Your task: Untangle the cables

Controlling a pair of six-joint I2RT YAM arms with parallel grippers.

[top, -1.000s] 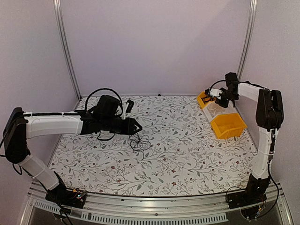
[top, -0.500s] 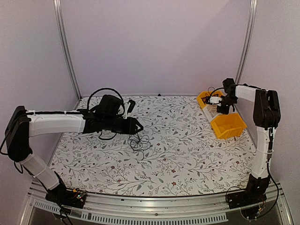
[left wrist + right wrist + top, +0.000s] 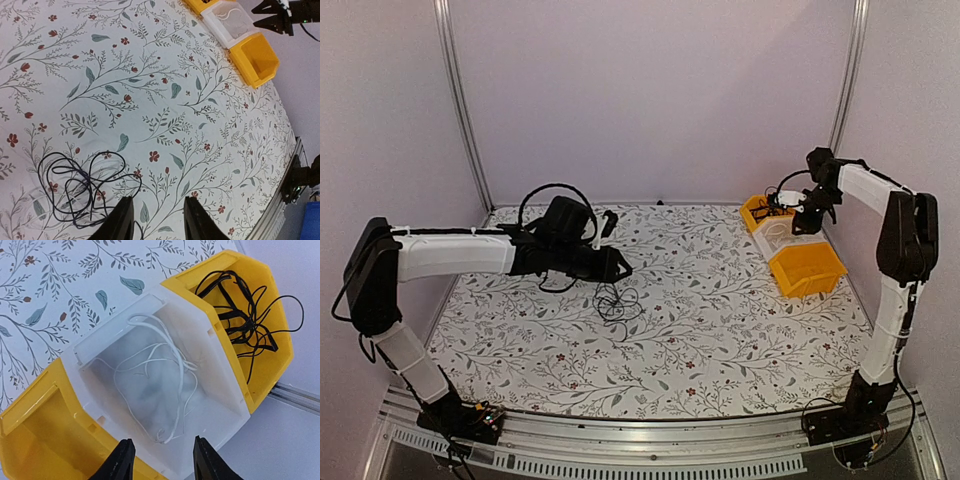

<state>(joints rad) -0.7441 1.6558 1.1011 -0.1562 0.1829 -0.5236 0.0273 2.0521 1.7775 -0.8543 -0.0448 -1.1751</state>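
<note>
The cables (image 3: 80, 186) lie left of centre, open table (image 3: 720, 340) all round, beside the half-parted left gripper (image 3: 156, 200). Whether a strand runs between its jaws is unclear. The right gripper (image 3: 162, 440), parted and empty, hangs over the far-right clear bin (image 3: 115, 322).

Looks like a lab robot cell: plain walls (image 3: 650, 90), aluminium frame posts (image 3: 460, 110), patterned tabletop (image 3: 700, 330), robot arms (image 3: 450, 258) bolted to a metal rail (image 3: 650, 440).
</note>
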